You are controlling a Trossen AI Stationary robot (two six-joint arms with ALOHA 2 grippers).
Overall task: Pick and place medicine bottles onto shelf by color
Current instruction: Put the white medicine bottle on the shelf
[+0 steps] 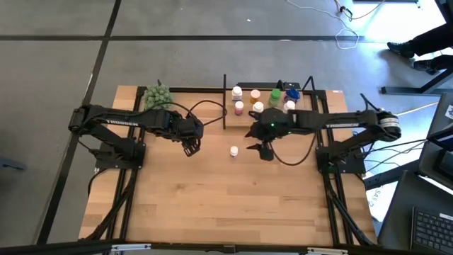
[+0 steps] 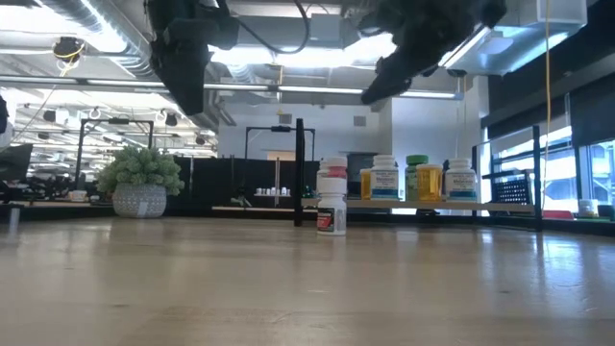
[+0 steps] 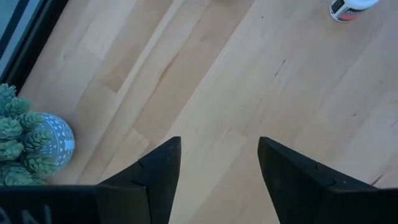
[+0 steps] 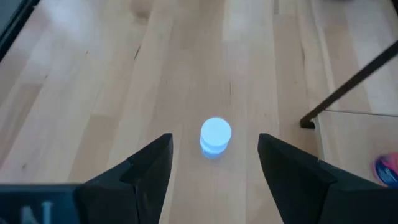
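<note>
Status: most bottles already stand on the shelf (image 1: pixel 333 95) at the table's far edge, approx. seven visible from above: white (image 1: pixel 236 92), pink (image 1: pixel 239 108), orange (image 1: pixel 255 95), green (image 1: pixel 274 97), blue (image 1: pixel 291 93) among them; exact color grouping cannot be confirmed. One white-capped bottle (image 1: pixel 233 150) is left on the bare table (image 1: pixel 212 205), standing upright near center, in front of the shelf's left end. Right gripper (image 1: pixel 265 151) hangs just right of that bottle, above the table, fingers spread, holding nothing; the wrist view puts the bottle ahead of it and between the finger lines, apart from both. Judged step: approach for pick, then place w/ matching color. Left gripper (image 1: pixel 191 149) waits left of the bottle, fingers spread, empty. A potted plant (image 1: pixel 157 95) sits at the far left corner. Surface: light wood planks, black frame. Room: gray floor, cables and a laptop to the right; the low view shows an open hall w/ ceiling lights and windows at right.
</note>
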